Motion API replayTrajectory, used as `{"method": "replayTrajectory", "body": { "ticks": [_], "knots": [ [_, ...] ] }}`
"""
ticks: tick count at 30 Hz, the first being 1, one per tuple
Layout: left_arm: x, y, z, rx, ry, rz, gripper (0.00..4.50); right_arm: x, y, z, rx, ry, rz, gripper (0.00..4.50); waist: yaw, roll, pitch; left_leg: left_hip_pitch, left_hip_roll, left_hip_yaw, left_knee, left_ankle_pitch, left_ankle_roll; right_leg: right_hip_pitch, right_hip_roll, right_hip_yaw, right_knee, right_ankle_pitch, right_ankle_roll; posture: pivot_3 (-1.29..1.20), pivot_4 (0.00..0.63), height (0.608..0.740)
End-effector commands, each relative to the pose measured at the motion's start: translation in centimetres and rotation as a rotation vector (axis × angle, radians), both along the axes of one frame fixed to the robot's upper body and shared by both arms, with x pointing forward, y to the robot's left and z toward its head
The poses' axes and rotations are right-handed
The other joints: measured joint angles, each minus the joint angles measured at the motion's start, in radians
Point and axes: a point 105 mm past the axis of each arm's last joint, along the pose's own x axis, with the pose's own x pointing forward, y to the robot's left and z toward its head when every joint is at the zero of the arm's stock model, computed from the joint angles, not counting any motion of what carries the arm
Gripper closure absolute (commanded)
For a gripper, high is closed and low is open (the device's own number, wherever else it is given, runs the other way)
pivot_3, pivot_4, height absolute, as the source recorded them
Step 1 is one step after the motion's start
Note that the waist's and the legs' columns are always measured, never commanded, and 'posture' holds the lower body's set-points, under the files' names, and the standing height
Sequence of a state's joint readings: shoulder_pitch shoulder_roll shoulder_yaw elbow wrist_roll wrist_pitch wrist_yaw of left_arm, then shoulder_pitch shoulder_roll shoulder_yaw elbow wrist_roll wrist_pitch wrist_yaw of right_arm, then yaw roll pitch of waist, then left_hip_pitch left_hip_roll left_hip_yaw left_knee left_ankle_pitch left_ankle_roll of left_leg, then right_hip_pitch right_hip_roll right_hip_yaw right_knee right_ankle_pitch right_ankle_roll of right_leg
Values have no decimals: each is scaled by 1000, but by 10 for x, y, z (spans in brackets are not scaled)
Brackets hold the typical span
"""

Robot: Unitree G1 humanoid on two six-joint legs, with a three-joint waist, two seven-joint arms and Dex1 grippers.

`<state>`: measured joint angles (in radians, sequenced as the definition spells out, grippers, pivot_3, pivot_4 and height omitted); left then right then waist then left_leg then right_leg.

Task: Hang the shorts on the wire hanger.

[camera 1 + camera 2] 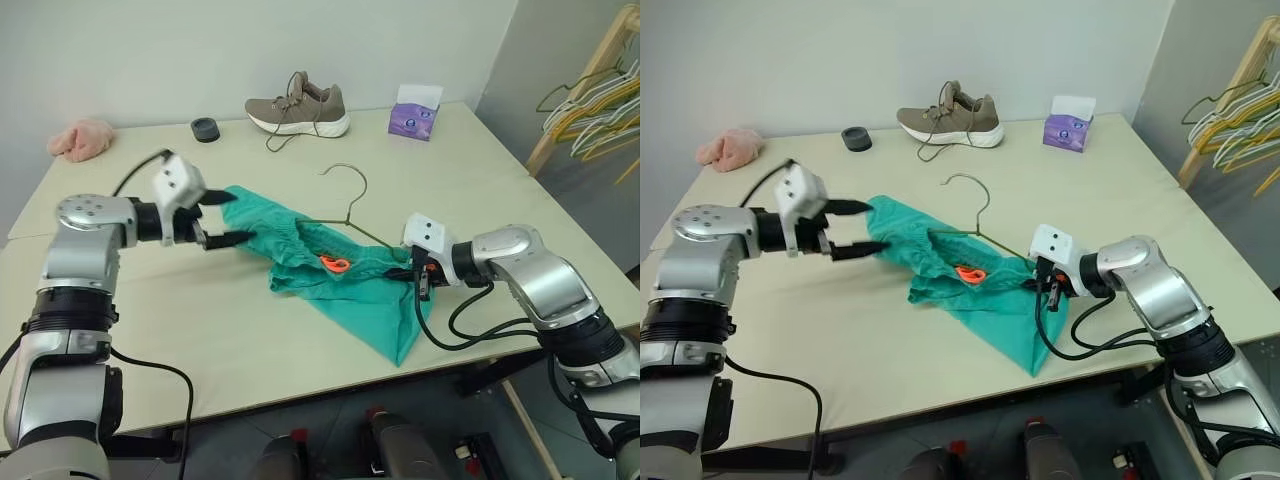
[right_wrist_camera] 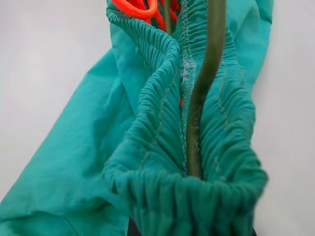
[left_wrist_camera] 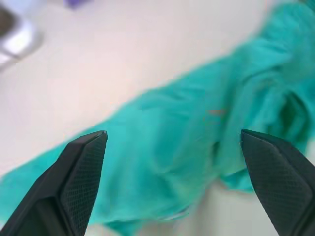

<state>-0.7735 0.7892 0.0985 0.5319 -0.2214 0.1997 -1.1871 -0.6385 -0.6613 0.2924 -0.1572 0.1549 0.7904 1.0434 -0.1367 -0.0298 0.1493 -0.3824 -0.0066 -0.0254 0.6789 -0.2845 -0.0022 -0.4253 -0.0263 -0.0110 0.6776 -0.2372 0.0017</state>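
We see the shorts (image 1: pixel 330 275) lying crumpled on the table (image 1: pixel 200 330) near the middle of the head view, their long axis running from the upper left down to the lower right, where one leg end reaches close to the table's near edge. The left gripper (image 1: pixel 222 219) sits at the upper-left end of the cloth with its two black fingers spread wide, one above the other, and nothing between them; in the left wrist view the fingers (image 3: pixel 78 182) stand far apart with the teal fabric lying beyond the gap, not clamped. The right gripper (image 1: pixel 420 283) is at the lower-right part of the shorts, its jaws closed tight; the right wrist view shows the gathered waistband bunched right at the fingers with the wire hanger (image 2: pixel 204 88) running through the fold, so we take it as pinching waistband and wire together. The hanger's hook (image 1: pixel 345 178) rises clear of the cloth toward the upper middle of the frame, pointing at the shoe (image 1: pixel 298 107). The orange drawstring (image 1: pixel 335 264) lies on the waistband between the two grippers.
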Motion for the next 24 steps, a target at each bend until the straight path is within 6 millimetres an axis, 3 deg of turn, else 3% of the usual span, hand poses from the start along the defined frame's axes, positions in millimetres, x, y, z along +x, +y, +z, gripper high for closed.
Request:
{"method": "replayTrajectory", "body": {
  "ticks": [1,4,7,10,12,19,24],
  "knots": [
    [-2,6,17,-115,-42,35,28,0,-25,7,93,28,-180,4500,1,0,0,0,0,0,0,0,0,0,0,0,0,0,0,-211,104,740],
    [-22,-17,4,-133,39,-95,28,-7,-50,-3,147,88,-336,4500,0,0,0,0,0,0,0,0,0,0,-1,1,0,0,0,-214,107,740],
    [-54,-64,-7,-166,135,-316,28,-25,-81,-18,196,161,-502,4500,5,0,0,0,0,0,0,0,-1,0,-2,1,1,0,0,-233,114,740],
    [-75,-109,-4,-221,191,-510,28,-47,-114,-23,240,185,-687,4500,22,0,0,0,-1,0,1,0,-1,1,-2,1,0,0,1,-265,124,740],
    [-85,-127,-2,-228,219,-601,28,-60,-134,-25,245,192,-804,4500,24,0,0,1,-2,1,1,0,-1,2,-2,1,0,0,1,-296,133,740],
    [-96,-176,10,-246,211,-783,28,-109,-192,-37,215,222,-1226,4500,-10,3,1,3,-1,2,0,-1,-1,4,5,3,0,-4,7,-385,161,740],
    [-95,-215,14,-233,135,-827,28,-142,-231,-34,190,203,-1487,4500,-30,7,3,3,-2,3,0,-1,0,4,6,4,-1,-5,7,-425,175,740]
  ]
}}
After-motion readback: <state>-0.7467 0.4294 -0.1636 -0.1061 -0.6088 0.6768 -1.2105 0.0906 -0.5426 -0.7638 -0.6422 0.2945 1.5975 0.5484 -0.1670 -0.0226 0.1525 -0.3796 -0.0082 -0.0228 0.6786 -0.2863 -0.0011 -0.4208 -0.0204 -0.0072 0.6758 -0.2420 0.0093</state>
